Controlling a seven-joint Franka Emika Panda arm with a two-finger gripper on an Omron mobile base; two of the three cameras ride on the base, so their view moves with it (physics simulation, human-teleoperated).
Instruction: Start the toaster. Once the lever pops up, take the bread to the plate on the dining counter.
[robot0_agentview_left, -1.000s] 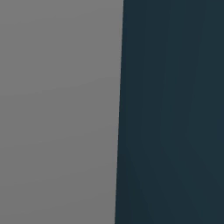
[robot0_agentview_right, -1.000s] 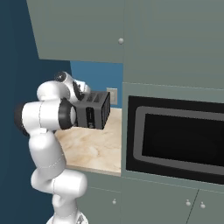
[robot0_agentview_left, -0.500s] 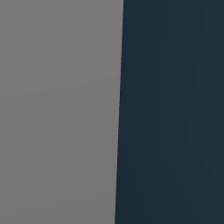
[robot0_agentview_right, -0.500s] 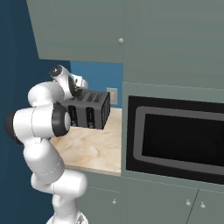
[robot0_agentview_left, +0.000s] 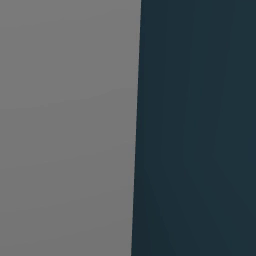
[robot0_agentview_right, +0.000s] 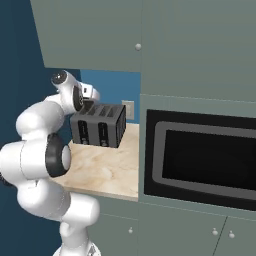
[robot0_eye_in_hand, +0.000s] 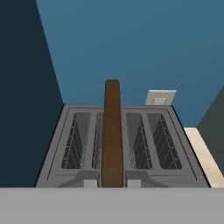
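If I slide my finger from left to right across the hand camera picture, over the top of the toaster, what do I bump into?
Dark wall → the toaster's left slot → the bread standing up in the next slot → two more slots → a strip of beige counter.

hand view close above toaster (robot0_eye_in_hand: 118, 148), right base view (robot0_agentview_right: 98, 126) farther back

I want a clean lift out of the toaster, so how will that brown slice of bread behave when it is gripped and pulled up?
The bread stands on edge, straight and unsagging, so it is probably stiff. It looks thin, so likely light and perhaps brittle under a hard squeeze. The toaster slot walls run close beside it, so a tilted pull might snag.
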